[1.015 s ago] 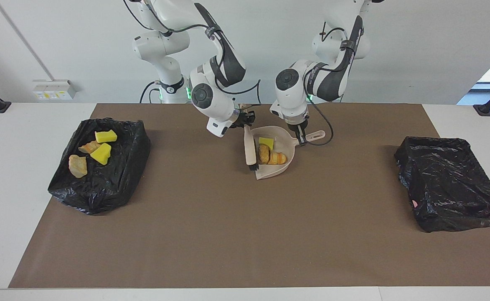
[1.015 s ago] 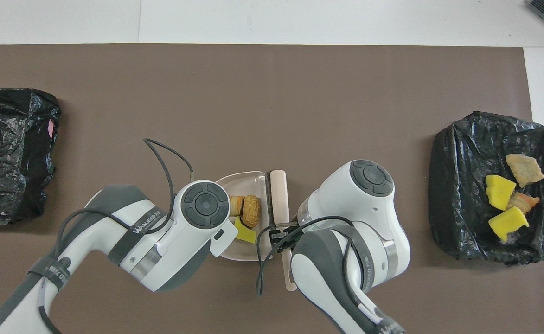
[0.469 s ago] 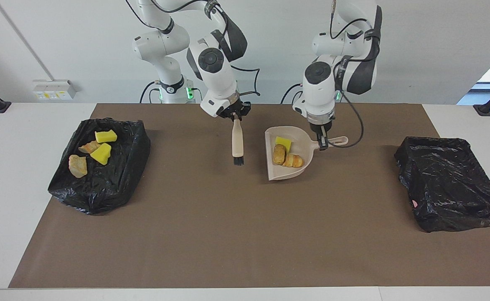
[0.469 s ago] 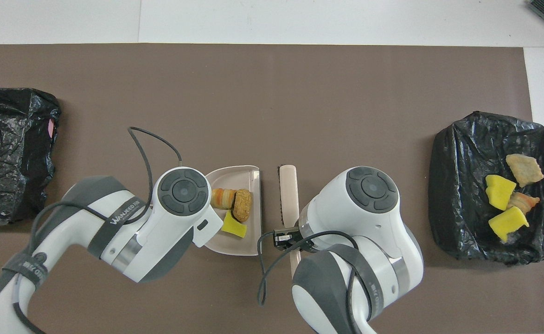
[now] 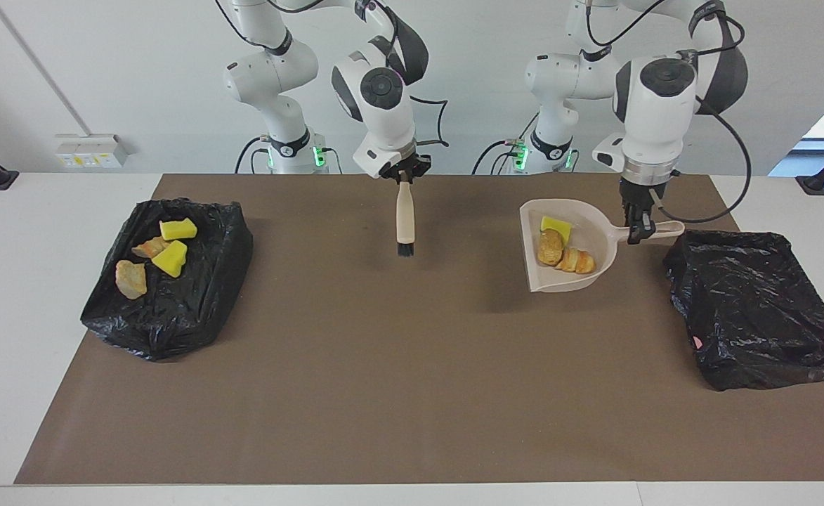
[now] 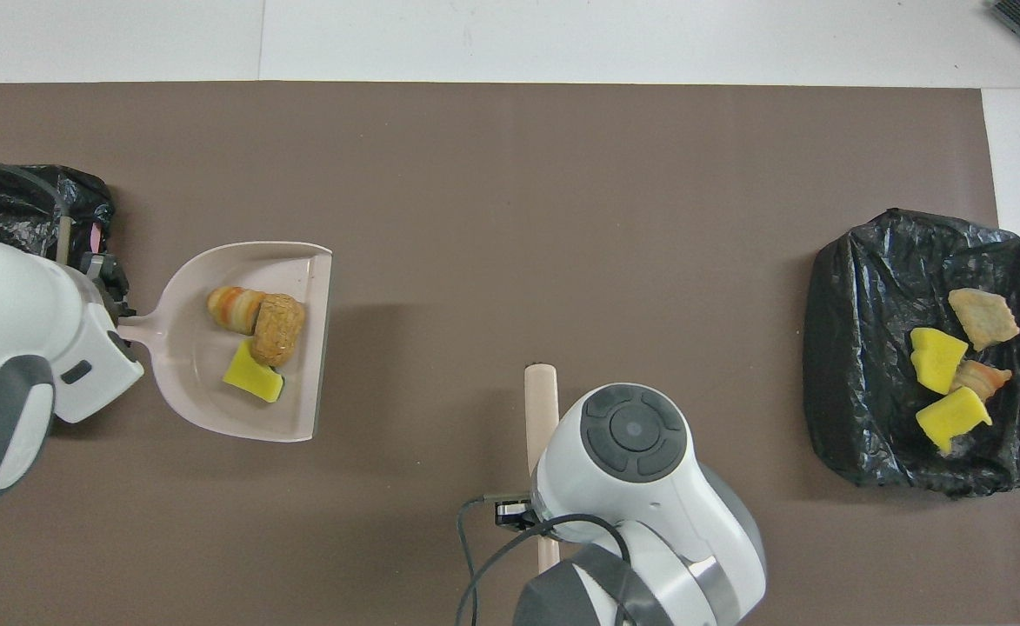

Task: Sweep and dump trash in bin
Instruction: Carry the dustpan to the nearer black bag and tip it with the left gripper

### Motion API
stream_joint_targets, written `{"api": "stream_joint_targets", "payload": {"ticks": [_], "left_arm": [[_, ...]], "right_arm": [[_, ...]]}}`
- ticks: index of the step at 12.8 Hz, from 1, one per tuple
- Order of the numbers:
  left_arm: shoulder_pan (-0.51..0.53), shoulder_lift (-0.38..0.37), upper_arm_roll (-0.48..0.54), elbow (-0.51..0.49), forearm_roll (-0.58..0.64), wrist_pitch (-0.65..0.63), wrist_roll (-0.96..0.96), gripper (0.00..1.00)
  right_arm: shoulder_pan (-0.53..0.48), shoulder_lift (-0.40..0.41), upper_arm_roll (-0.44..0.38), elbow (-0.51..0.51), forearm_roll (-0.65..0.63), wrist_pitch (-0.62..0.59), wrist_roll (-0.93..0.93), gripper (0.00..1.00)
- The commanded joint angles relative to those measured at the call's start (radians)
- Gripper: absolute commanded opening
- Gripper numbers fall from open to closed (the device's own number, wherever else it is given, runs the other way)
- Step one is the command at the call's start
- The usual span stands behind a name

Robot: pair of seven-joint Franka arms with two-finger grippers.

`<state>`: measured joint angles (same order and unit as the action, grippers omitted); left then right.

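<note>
My left gripper (image 5: 638, 230) is shut on the handle of the beige dustpan (image 5: 591, 228), holding it in the air over the mat beside the black-lined bin (image 5: 756, 309) at the left arm's end. Three pieces of trash lie in the pan: a yellow sponge chunk (image 6: 251, 382), a brown pastry lump (image 6: 279, 317) and a croissant piece (image 6: 233, 309). My right gripper (image 5: 403, 176) is shut on the top of a beige brush (image 5: 404, 218), which hangs bristles down over the mat's middle. In the overhead view my right wrist hides that gripper.
A second black-lined bin (image 5: 173, 323) sits at the right arm's end and holds several yellow and brown pieces (image 5: 170, 258). The brown mat (image 5: 383, 393) covers the table between the two bins.
My left arm lifted the loaded dustpan off the mat and carried it toward the bin at its end. My right arm raised the brush away from the pan, back toward the robots.
</note>
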<state>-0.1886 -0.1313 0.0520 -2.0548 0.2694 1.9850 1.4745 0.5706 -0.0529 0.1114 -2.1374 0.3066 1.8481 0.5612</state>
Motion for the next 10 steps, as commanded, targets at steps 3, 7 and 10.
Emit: {"api": "stream_joint_targets", "payload": {"ticks": [3,7,10], "left_arm": [[-0.006,0.010,0.190,0.080,-0.065,-0.011,0.052,0.00],[-0.002,0.074,0.336,0.188,-0.101,-0.023,0.202,0.00],[0.011,0.180,0.449,0.295,-0.159,-0.014,0.353,0.00]], "right_arm": [[0.064,-0.028,0.004,-0.108,-0.014,0.060,0.031,0.00],[0.121,-0.004,0.004,-0.197,-0.009,0.207,0.086,0.00],[0.121,-0.004,0.004,-0.202,0.006,0.217,0.091,0.00]]}}
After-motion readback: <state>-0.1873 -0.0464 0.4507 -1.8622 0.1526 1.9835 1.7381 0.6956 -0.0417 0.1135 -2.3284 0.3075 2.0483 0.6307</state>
